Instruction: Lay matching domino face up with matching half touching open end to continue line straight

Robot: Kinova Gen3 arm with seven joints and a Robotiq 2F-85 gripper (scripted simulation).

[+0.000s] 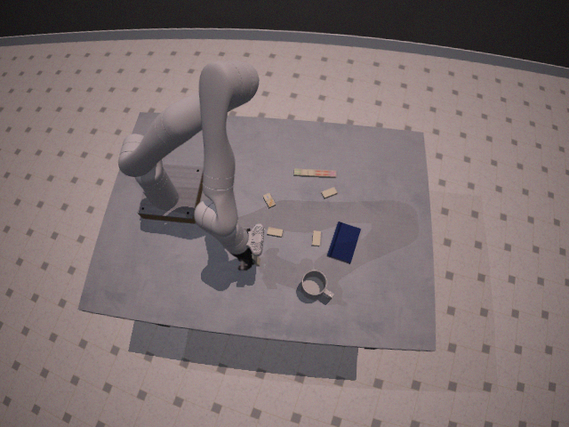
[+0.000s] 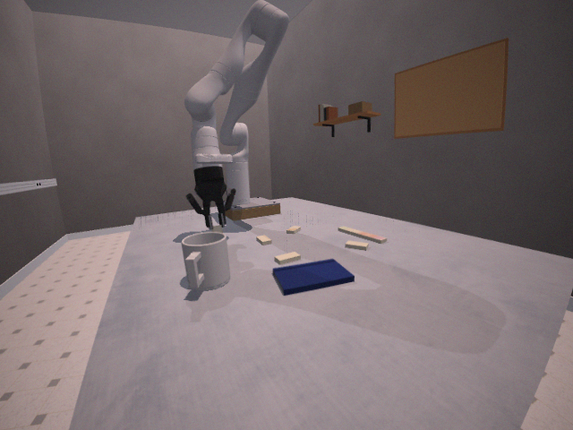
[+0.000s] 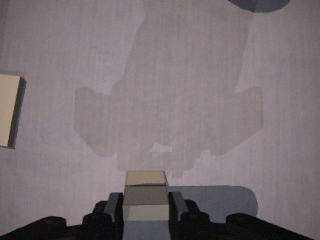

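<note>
Gripper: black, jointed linkages with narrow fingers; the gripper [image 1: 253, 262] [image 2: 216, 225] [image 3: 145, 208] points down at the robot-base side of the mug.
Jaws: pinching a domino, a pad against each side, partly closed at the block's width.
Held domino: the held domino [image 1: 258, 260] [image 2: 217, 228] [image 3: 146, 196] sits between the fingertips, its near end in the grip and the rest projecting past them in the wrist view. Pale beige faces, one greyer band in shade. Pips cannot be made out; whether it touches the table, cannot tell.
Line: the domino line [image 1: 315, 173] [image 2: 362, 234] lies flat and straight, well apart from the jaws – greenish-cream at one end, pink-red toward the other.
Marked domino: the marked domino [image 1: 268, 200] [image 2: 293, 229] lies flat between gripper and line, small orange marks on its pale top; pip count too small to read.
Plain backs: three cream blocks, crisp-edged. The nearest one [image 1: 275, 231] [image 2: 263, 240] lies near the gripper; the middle one [image 1: 316, 237] [image 2: 287, 257] near the book; the far one [image 1: 329, 192] [image 2: 356, 245] near the line's pink end.
Book: the book [image 1: 344, 242] [image 2: 312, 276] is flat, dark blue, rectangular.
Mug: the mug [image 1: 314, 284] [image 2: 209, 259] stands upright, pale grey, round-walled – squared handle.
Table: the table [image 1: 381, 317] [image 2: 323, 365] has a matte grey top, faintly mottled, crossed by soft arm shadows.
</note>
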